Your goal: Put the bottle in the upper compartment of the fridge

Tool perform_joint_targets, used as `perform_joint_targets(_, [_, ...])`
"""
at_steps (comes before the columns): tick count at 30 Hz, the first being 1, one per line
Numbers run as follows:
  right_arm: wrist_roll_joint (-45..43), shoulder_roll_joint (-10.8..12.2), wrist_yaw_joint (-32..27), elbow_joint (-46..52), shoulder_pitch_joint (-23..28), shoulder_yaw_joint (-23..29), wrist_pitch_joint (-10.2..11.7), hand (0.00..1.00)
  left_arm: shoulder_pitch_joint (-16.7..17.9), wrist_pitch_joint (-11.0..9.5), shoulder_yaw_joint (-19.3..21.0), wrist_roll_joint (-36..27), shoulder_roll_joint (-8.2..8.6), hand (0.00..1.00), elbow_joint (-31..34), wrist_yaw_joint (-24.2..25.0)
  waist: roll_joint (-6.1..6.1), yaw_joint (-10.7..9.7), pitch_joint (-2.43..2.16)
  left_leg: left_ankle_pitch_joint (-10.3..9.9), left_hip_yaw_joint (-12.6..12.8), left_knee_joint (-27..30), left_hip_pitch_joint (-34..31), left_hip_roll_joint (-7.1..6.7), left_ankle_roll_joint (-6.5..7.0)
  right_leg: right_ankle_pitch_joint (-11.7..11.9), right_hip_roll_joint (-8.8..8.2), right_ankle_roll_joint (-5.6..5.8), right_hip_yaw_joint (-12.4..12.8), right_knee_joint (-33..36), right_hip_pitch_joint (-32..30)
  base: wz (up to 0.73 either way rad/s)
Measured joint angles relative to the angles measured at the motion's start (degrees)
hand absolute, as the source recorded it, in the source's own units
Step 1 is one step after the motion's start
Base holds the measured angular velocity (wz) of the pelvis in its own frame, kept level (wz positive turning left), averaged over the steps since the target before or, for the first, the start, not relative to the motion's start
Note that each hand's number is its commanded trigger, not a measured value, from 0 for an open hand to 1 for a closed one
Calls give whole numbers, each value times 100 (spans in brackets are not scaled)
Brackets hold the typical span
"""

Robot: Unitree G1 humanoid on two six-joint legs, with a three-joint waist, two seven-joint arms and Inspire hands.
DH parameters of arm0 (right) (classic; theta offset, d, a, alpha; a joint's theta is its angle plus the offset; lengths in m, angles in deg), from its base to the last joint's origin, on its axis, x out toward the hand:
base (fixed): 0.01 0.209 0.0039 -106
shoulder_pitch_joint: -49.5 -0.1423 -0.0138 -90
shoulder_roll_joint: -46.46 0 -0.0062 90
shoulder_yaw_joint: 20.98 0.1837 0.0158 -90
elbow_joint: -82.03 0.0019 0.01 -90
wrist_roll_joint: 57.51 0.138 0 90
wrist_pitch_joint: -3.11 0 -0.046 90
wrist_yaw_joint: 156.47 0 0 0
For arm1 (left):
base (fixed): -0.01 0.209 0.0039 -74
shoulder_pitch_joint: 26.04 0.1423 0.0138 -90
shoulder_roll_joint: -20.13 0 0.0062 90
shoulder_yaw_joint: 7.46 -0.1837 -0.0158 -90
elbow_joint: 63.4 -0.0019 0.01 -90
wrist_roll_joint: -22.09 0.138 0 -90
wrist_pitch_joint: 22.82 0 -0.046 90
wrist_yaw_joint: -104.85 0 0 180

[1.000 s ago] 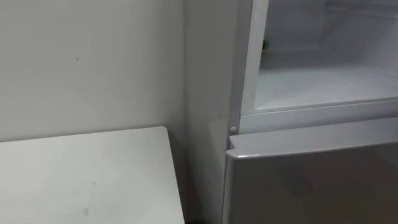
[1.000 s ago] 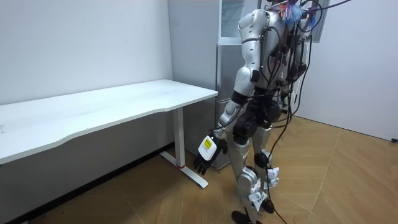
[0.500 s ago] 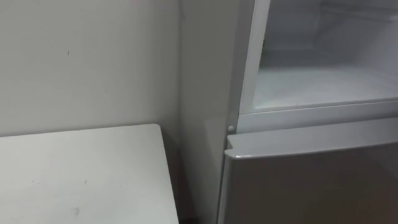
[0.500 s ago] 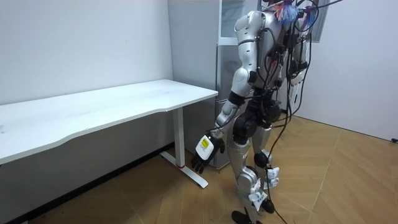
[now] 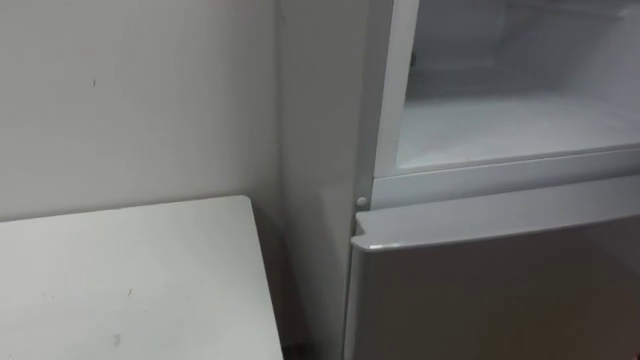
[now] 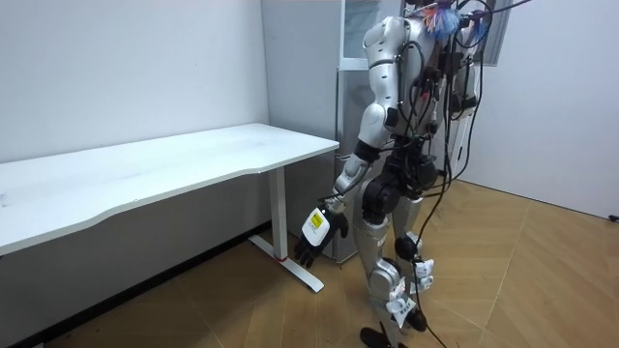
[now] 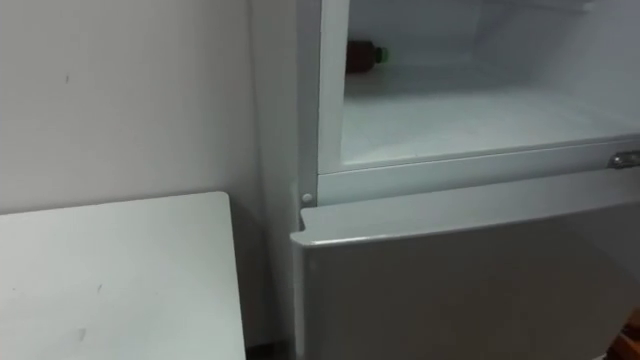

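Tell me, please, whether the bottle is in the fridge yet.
In: the bottle lies on its side on the floor of the open upper compartment.

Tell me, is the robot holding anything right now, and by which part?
Nothing that I can see. The left robot hand hangs open and empty beside its leg, and the bottle lies on its side inside the upper fridge.

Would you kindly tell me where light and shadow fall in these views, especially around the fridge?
Right eye view: the open upper fridge is brightest, the bottle a dark shape at its back left. Left eye view: deep shadow fills the gap between table and fridge. Room view: even light; the left hand hangs open by the table.
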Motion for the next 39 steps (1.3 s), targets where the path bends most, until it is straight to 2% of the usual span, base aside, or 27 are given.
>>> perform_joint_targets(2, [-4, -94, -121, 86, -37, 33, 52, 0, 2, -12, -3, 1, 0, 0, -29, 0, 2, -10, 2, 1, 1, 0, -11, -3, 1, 0, 2, -1, 15, 26, -31, -2])
perform_joint_targets(4, [-4, -172, -231, 224, -82, 67, 196, 0, 2, -88, -15, 2, 0, 0, -161, -10, -4, -73, 1, 2, -5, -2, -33, 0, 3, 0, 8, -1, 8, 26, -25, 0])
perform_joint_targets(13, [-277, -167, -671, 868, -130, 341, 466, 0, 8, -136, -19, 4, 51, 0, -225, -22, -36, -94, -6, 3, -1, -7, -93, 4, 3, 6, 20, -7, 20, 6, -34, 0])
perform_joint_targets(19, [-731, -167, -756, 887, -160, 338, 464, 0, -3, -167, -19, 6, 77, 0, -229, -18, -5, -79, -13, 3, -1, -12, -80, 3, 3, 6, 19, -7, 21, 15, -19, 0])
perform_joint_targets(29, [-724, -167, -711, 891, -161, 247, 461, 0, 8, -174, -19, 7, 81, 0, -270, 0, 0, -35, -4, 3, 5, -11, -4, 11, 3, 10, 20, -15, 15, 12, -14, 0])
perform_joint_targets(32, [-730, -166, -704, 910, -142, 178, 463, 0, -5, -174, -18, 21, 79, 0, -300, -1, -6, 31, 0, 3, 5, -13, 6, 7, 3, -4, 16, -14, 20, 2, -16, -1])
perform_joint_targets(37, [-1049, -160, -706, 910, -121, 64, 466, 0, -18, -162, -14, 104, 79, 0, -510, -12, -4, 82, 1, 3, 1, -12, 1, 4, 3, -4, 15, -14, 24, 6, -25, 0])
perform_joint_targets(39, [-1428, -150, -706, 910, -121, 51, 466, 0, 2, -163, -14, 142, 77, 0, -511, -12, 7, 88, 5, 3, 2, -10, -7, 3, 3, -4, 11, -14, 13, 4, -30, 0])
